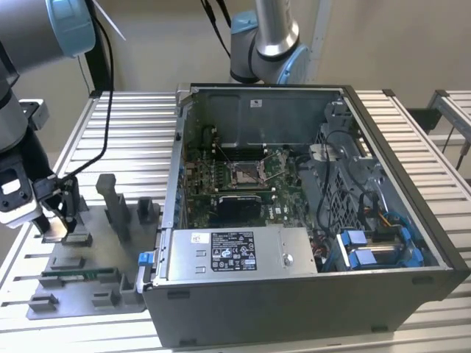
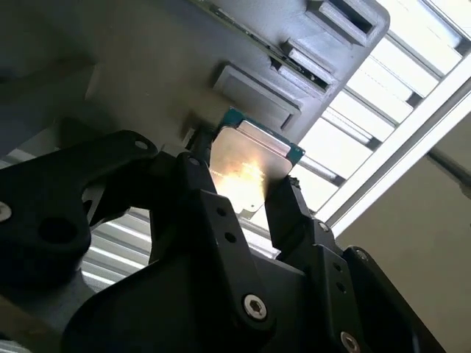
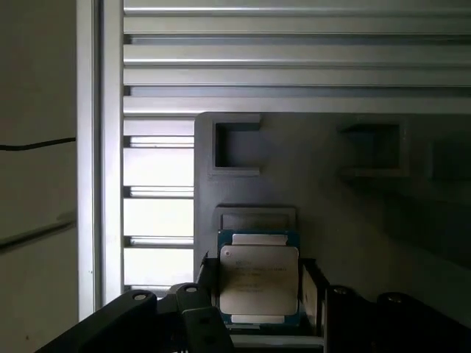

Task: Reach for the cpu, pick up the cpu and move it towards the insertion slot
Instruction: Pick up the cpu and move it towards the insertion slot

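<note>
1. the gripper (image 3: 259,298) hung low over a grey tray (image 1: 81,298) at the exterior view's left. its two black fingers (image 2: 283,202) were narrowed to the width of a chip and pressed on two opposite edges of it.
2. the cpu (image 2: 250,162) was the thing clamped between them. it was a flat square with a pale silver face, a bright glare across it and a thin green edge. in both wrist views it lay straight ahead of the gripper body.
3. the cpu sat just beside a raised block (image 3: 254,219) of the tray. i could not tell whether it had come clear of the tray or was resting in its seat.
4. the insertion slot (image 1: 246,173) lay well apart from the gripper, toward the exterior view's right. it was a shiny square frame with a dark centre, down inside an open computer case (image 1: 309,294).
5. the case's side wall (image 1: 176,169) stood between gripper and slot, so the move looked to turn on clearing that wall.
6. in the exterior view the gripper (image 1: 55,217) was dark against the tray, and what lay between its fingertips was hard to make out.
7. the slot's thin levers were too fine to tell whether they were raised or lowered.
</note>
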You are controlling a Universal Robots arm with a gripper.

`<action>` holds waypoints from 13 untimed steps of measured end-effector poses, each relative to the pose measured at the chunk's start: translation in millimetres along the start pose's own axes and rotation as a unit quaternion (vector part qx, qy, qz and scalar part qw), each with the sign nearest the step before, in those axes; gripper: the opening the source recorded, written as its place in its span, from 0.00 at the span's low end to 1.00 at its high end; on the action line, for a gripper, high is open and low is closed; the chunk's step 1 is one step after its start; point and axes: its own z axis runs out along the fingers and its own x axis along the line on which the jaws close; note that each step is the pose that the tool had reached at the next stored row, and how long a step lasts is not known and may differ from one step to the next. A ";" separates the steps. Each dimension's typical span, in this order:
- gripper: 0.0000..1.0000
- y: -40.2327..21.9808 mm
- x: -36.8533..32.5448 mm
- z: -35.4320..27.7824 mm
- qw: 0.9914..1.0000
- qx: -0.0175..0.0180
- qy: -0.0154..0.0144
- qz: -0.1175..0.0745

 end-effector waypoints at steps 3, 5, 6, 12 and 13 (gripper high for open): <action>0.00 0.1 -0.1 -4.3 1.000 0.000 0.000 0.000; 0.00 0.2 -0.1 -7.4 1.000 0.000 0.000 0.000; 0.00 0.3 -0.1 -9.1 1.000 0.000 0.000 0.000; 0.00 0.7 0.0 -19.7 1.000 0.000 0.000 0.000; 0.00 0.8 0.0 -21.4 1.000 0.000 0.000 0.000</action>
